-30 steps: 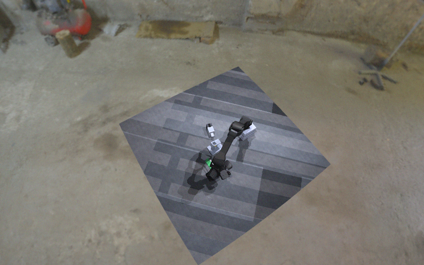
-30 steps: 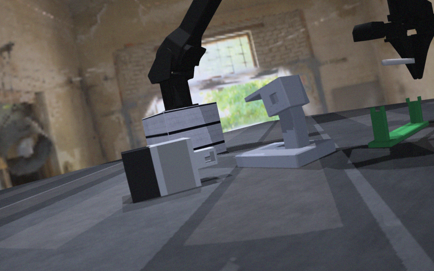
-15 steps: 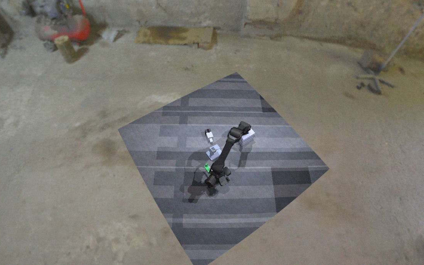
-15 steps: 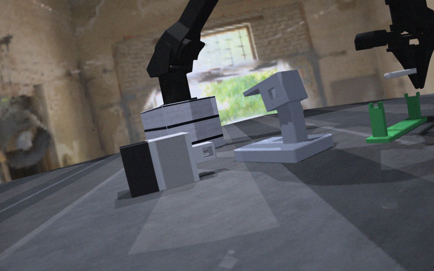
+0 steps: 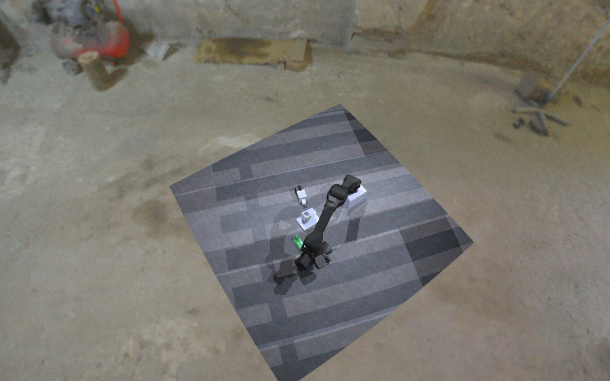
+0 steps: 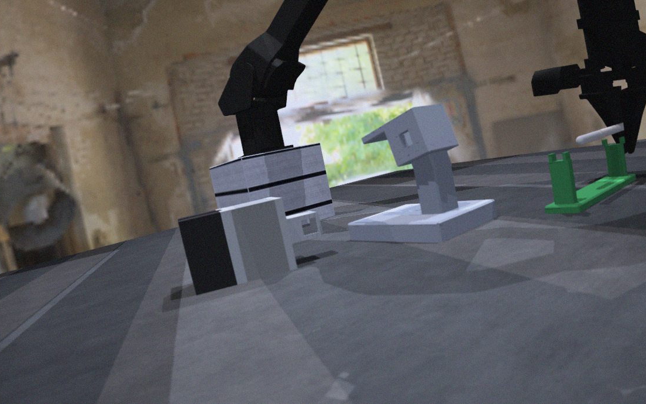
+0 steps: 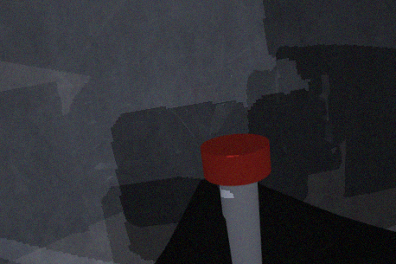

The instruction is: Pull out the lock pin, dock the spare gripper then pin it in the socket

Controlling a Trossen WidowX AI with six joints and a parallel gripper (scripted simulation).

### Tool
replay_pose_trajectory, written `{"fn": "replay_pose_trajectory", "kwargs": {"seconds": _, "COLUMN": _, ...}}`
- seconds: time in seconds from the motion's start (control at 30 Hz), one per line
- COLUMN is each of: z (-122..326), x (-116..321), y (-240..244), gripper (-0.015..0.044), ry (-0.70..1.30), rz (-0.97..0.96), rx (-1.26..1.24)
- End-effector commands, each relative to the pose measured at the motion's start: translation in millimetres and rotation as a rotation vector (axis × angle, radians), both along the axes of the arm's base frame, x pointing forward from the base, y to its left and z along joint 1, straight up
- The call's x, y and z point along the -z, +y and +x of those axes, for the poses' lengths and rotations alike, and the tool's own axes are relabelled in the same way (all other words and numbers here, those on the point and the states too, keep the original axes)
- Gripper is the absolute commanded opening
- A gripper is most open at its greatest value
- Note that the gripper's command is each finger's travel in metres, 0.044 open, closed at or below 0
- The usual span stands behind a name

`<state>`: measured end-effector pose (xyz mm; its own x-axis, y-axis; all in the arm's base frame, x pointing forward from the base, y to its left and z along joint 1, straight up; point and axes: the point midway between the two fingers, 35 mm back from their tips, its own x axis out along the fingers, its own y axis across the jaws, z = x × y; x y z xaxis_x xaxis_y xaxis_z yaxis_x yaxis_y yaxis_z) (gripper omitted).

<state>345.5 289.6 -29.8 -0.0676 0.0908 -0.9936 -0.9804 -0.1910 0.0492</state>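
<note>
My gripper is shut on the lock pin, red head up in the wrist view. In the exterior view the pin's grey shaft points left and slightly down, just above the green two-post rack. Whether it touches the far post is unclear. The grey mount stands upright; its socket head shows an open side hole and no pin. The spare gripper, a white and black block, lies apart from the mount. Its spigot with a square hole faces right.
The arm's white layered base stands behind the spare gripper in the exterior view. The mount stands between the spare gripper and the green rack. Everything is on a striped grey mat. The arm partly covers the rack in the top view.
</note>
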Motion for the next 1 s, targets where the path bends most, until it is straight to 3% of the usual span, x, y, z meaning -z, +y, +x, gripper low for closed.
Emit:
{"fn": "replay_pose_trajectory", "kwargs": {"seconds": 0.0, "z": -1.4, "x": 4.7, "y": -0.9, "gripper": 0.0, "ry": 0.003, "rz": -0.002, "rx": 0.006}}
{"fn": "replay_pose_trajectory", "kwargs": {"seconds": 0.6, "z": -1.4, "x": 6.7, "y": -0.8, "gripper": 0.0, "ry": 0.002, "rz": -0.001, "rx": 0.006}}
{"fn": "replay_pose_trajectory", "kwargs": {"seconds": 0.83, "z": -1.2, "x": 6.1, "y": -0.8, "gripper": 0.0184, "ry": 0.002, "rz": -0.001, "rx": 0.0}}
{"fn": "replay_pose_trajectory", "kwargs": {"seconds": 0.97, "z": -1.2, "x": 6.1, "y": -0.8, "gripper": 0.02, "ry": 0.002, "rz": -0.001, "rx": 0.0}}
